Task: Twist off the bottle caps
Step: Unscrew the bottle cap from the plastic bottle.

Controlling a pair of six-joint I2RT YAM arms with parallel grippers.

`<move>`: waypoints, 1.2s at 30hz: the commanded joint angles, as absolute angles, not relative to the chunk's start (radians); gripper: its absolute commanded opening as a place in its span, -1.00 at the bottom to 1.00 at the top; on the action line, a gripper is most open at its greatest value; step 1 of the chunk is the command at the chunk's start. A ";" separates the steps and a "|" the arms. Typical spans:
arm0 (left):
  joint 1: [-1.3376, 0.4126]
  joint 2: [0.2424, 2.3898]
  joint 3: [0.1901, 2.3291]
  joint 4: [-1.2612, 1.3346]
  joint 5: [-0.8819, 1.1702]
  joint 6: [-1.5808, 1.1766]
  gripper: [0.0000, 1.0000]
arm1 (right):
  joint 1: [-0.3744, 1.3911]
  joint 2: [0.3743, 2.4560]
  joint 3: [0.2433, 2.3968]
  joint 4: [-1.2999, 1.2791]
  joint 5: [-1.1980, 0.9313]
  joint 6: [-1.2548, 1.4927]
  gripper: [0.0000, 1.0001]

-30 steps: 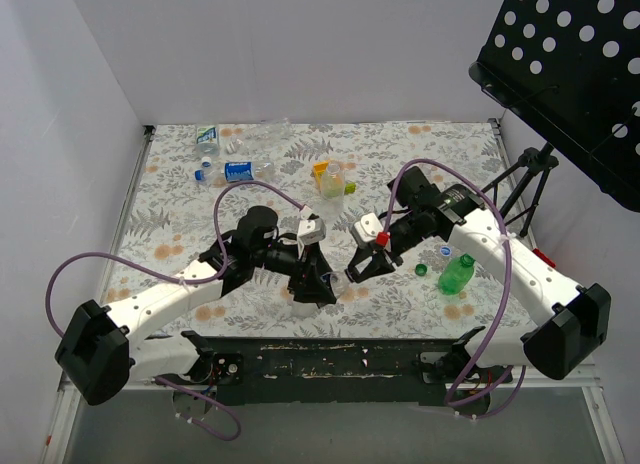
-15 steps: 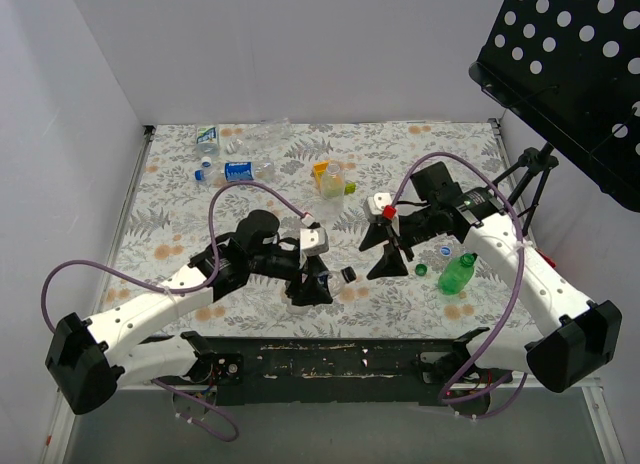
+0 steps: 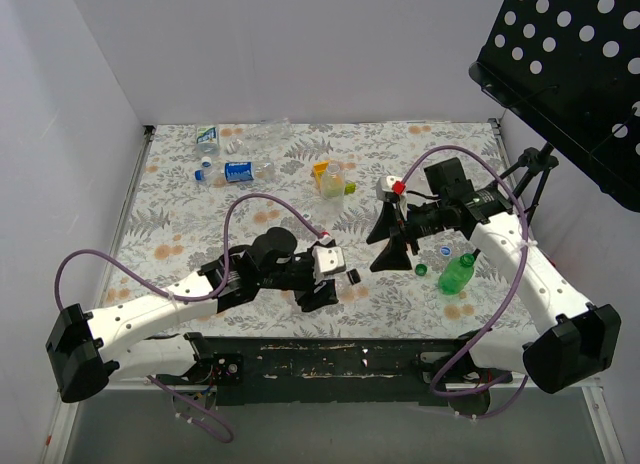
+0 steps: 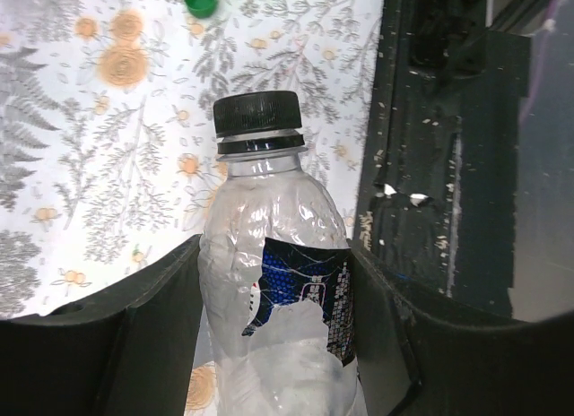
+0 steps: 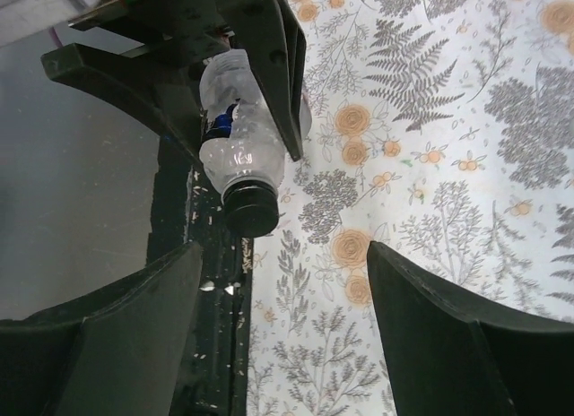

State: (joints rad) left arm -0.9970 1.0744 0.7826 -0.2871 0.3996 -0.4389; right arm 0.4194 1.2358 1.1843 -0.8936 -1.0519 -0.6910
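Nearest the arm bases, the left gripper (image 4: pixel 273 290) had its jaws pinching the body of a small clear plastic bottle with a dark blue label (image 4: pixel 269 210). It was held roughly level over the front of the floral-patterned desk (image 3: pixel 180 234), its round black screw cap (image 4: pixel 257 112) on and pointing right. At like depth, farther right, lay a green plastic bottle (image 3: pixel 457 274) with a loose green cap (image 3: pixel 421 269) just beside it. Slightly beyond, the right gripper (image 3: pixel 393 252) hovered with jaws spread and empty, just short of the black cap. The step in hand looked like lining up; next those jaws would need to close around the cap and twist while the left held firm. Farthest back lay clear blue-labelled bottles (image 3: pixel 240 170).
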 commanded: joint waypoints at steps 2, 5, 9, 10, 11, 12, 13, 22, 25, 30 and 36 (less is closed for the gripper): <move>-1.026 1.052 0.781 -0.204 0.272 -0.403 -1.00 | 0.397 1.232 1.123 -0.807 -1.100 -0.523 0.64; -1.043 1.058 0.773 -0.183 0.235 -0.399 -1.00 | 0.391 1.229 1.092 -0.752 -1.077 -0.408 0.63; -1.055 1.068 0.767 -0.161 0.195 -0.385 -1.00 | 0.385 1.226 1.054 -0.686 -1.072 -0.269 0.61; -1.058 1.069 0.765 -0.157 0.184 -0.384 -1.00 | 0.384 1.226 1.040 -0.678 -1.098 -0.259 0.61; -1.060 1.069 0.765 -0.152 0.176 -0.382 -1.00 | 0.385 1.221 1.029 -0.669 -1.118 -0.253 0.62; -1.063 1.071 0.764 -0.144 0.170 -0.380 -1.00 | 0.382 1.218 1.020 -0.654 -1.127 -0.238 0.62; -1.065 1.074 0.762 -0.140 0.164 -0.380 -1.00 | 0.382 1.215 1.011 -0.638 -1.124 -0.212 0.62; -1.097 1.097 0.759 -0.100 0.120 -0.376 -1.00 | 0.377 1.238 0.962 -0.569 -1.112 -0.114 0.62; -1.098 1.109 0.762 -0.091 0.120 -0.373 -1.00 | 0.377 1.256 0.965 -0.545 -1.130 -0.081 0.59; -1.100 1.132 0.767 -0.094 0.091 -0.379 -1.00 | 0.379 1.282 0.996 -0.557 -1.140 -0.071 0.41; -1.101 1.146 0.770 -0.092 0.075 -0.387 -1.00 | 0.394 1.302 0.999 -0.557 -1.138 -0.063 -0.10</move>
State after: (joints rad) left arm -1.0954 1.1439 0.7673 -0.1184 0.1005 -0.3859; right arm 0.3824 1.2922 0.9657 -0.5735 -1.1099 -0.0784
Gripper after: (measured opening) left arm 0.565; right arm 0.515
